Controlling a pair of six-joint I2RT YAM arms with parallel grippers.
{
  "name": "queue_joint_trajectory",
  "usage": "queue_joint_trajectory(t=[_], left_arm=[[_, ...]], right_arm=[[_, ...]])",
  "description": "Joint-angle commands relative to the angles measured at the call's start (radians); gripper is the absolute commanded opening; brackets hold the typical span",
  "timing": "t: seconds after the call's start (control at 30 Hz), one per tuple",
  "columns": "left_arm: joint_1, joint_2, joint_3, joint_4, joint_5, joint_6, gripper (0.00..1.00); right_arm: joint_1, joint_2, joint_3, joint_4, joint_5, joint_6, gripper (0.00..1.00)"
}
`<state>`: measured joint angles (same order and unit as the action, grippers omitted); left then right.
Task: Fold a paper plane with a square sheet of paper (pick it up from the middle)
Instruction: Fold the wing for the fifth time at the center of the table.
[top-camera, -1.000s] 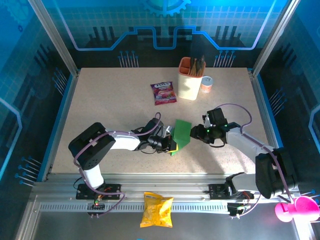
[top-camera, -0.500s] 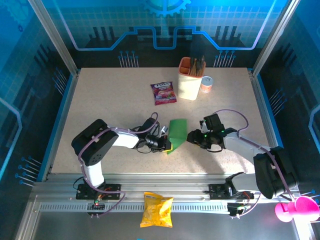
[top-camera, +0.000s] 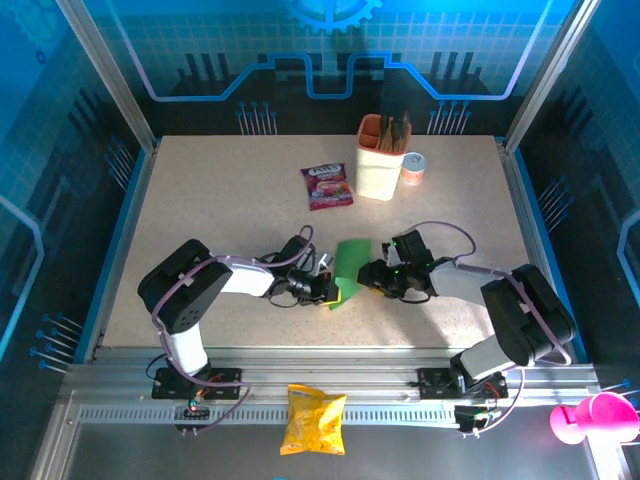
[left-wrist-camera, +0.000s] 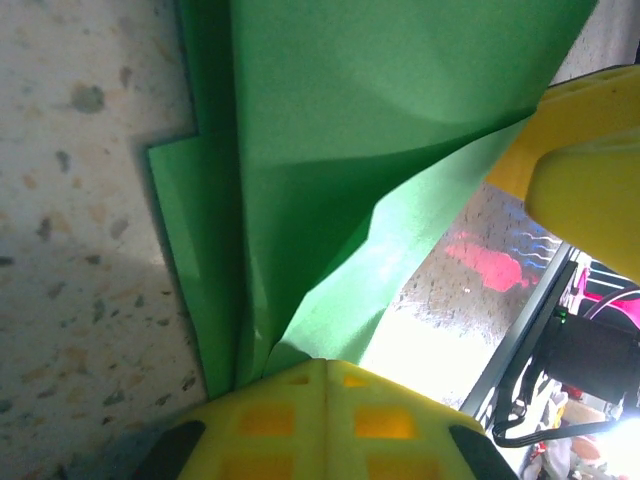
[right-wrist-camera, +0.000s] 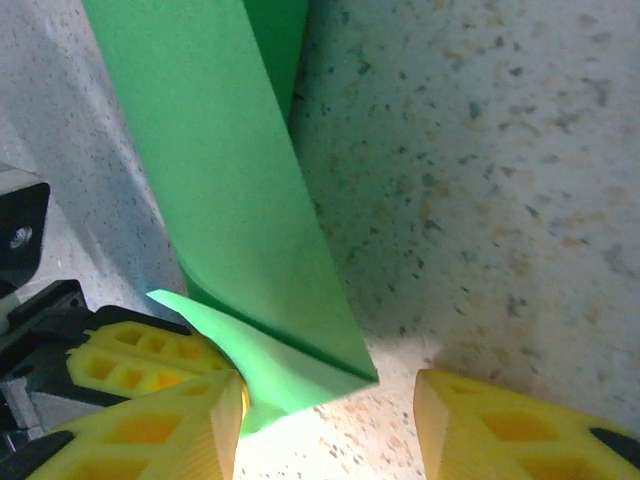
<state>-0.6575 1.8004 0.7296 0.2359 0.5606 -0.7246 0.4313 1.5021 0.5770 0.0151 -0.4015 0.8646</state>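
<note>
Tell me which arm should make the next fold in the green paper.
Probably right. The left pincer is shut on the green paper, anchoring it; the right pincer stands open with the folded edge between its fingers, free to work.

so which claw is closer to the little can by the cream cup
right. the right claw sits nearer the bases and left of the can, at the green paper's right edge; the left claw is further left, shut on that paper.

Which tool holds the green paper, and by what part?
The left tool is shut on the green paper at its lower end, where the folds meet. The right tool is open, not gripping.
</note>
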Motion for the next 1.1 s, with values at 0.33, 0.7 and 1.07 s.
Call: queue_joint_trajectory(t=[0.33, 0.7, 1.07], left_arm=[[0.024, -0.109, -0.022, -0.052, 0.084, 0.035, 0.10], [-0.021, -0.162, -0.088, -0.040, 0.107, 0.014, 0.11], [-0.023, -0.126, -0.182, 0.011, 0.073, 0.001, 0.10]], right_arm=[[0.018, 0.049, -0.060, 0.199, -0.053, 0.073, 0.00], [0.107, 0.019, -0.079, 0.188, 0.068, 0.141, 0.00], [0.116, 0.030, -0.075, 0.196, 0.078, 0.160, 0.00]])
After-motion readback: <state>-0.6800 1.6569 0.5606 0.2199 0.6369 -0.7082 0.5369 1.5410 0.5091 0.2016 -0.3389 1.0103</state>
